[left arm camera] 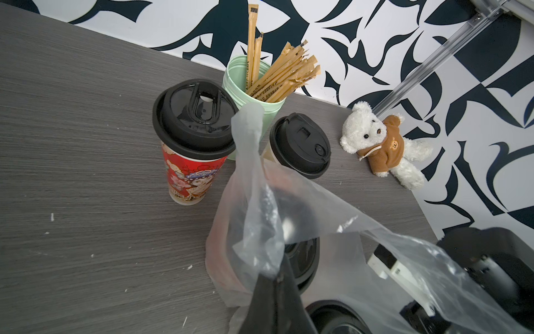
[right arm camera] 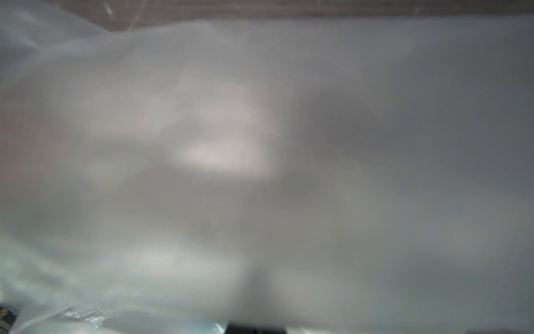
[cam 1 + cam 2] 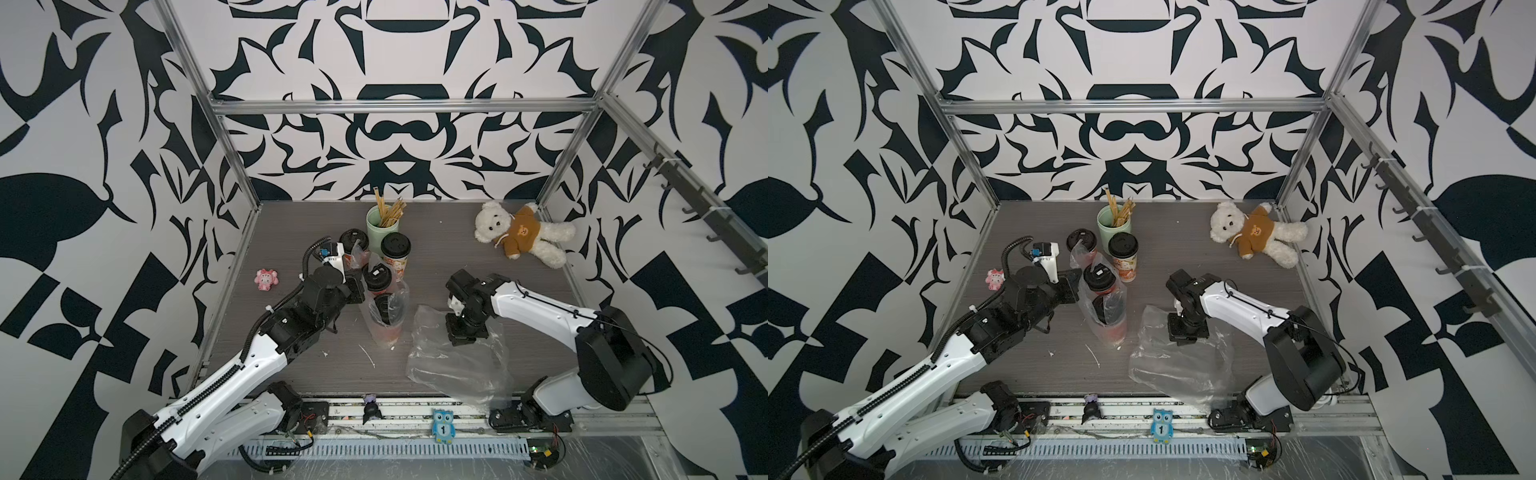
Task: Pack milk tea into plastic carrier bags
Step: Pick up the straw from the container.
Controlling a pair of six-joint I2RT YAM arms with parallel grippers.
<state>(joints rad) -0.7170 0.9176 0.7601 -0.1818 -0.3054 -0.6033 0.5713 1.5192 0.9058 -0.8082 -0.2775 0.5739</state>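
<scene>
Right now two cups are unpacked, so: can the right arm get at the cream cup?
Probably yes: bare table lies between the right arm and the cream cup. But its jaws are shut, seemingly on the flat bag; it must let go first.

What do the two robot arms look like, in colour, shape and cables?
Both arms have white shell links with black joints and wrists. The left arm carries a black ribbed cable hose along its outside. The right arm shows a thin black cable on top.
</scene>
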